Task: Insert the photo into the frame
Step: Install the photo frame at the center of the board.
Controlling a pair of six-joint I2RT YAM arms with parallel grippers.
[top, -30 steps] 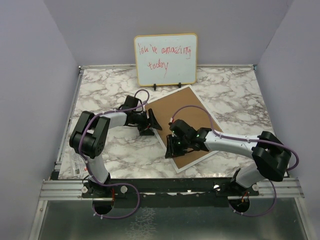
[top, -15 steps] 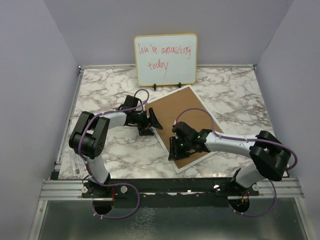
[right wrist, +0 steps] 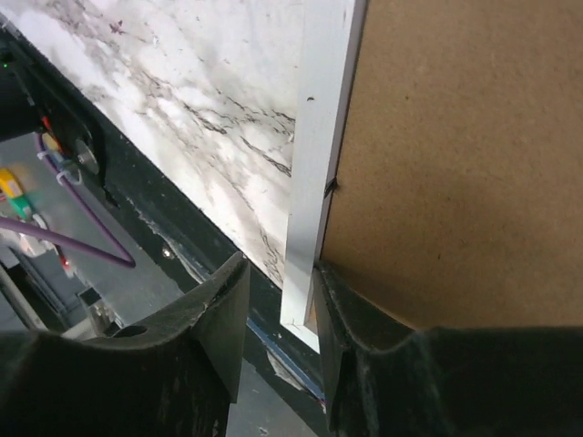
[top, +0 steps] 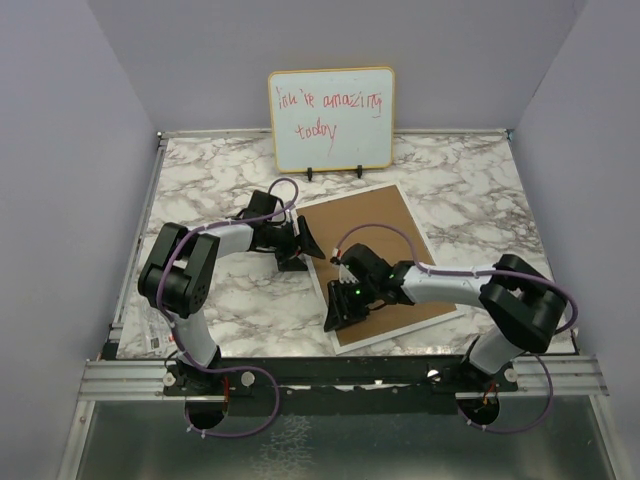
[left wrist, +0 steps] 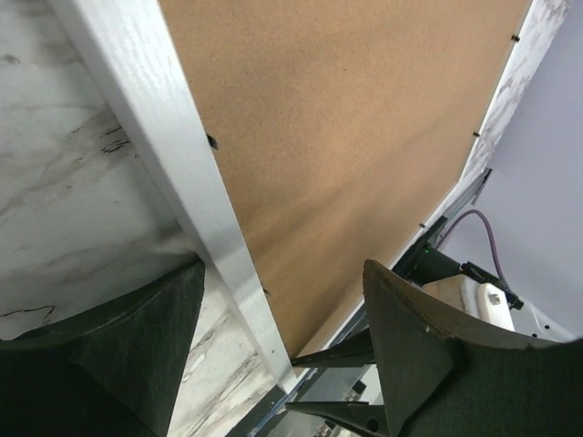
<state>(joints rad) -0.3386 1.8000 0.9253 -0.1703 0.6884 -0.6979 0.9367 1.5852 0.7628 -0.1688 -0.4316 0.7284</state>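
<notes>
Lilac-grey walls close in a marbled worktop (top: pixel 200 180), with a whiteboard (top: pixel 331 118) propped at the far side. Left of centre, the left pincer (left wrist: pixel 282 273) straddles the left rim of the frame (left wrist: pixel 173 164). Its fingers are wide apart, one over marble and one over the brown backing board (top: pixel 380 225), and they grip nothing. The frame lies face down in the middle of the worktop with the backing uppermost, and small dark tabs (left wrist: pixel 211 141) hold the board in. The photo shows in no view, so I cannot tell where it lies. Further right, at the frame's near left corner, the right pincer (right wrist: pixel 281 264) has a finger on each side of the thin rim, close in. Whether it truly bites I cannot tell.

The risks, as I judge them, are these. That corner sits just beside the worktop's near edge, so a pull toward the near side could drag the frame off. The thin rim offers little purchase and may slip out. If one pincer tugs while the other clamps, the frame could twist, and sliding it face down may scuff its hidden front.
</notes>
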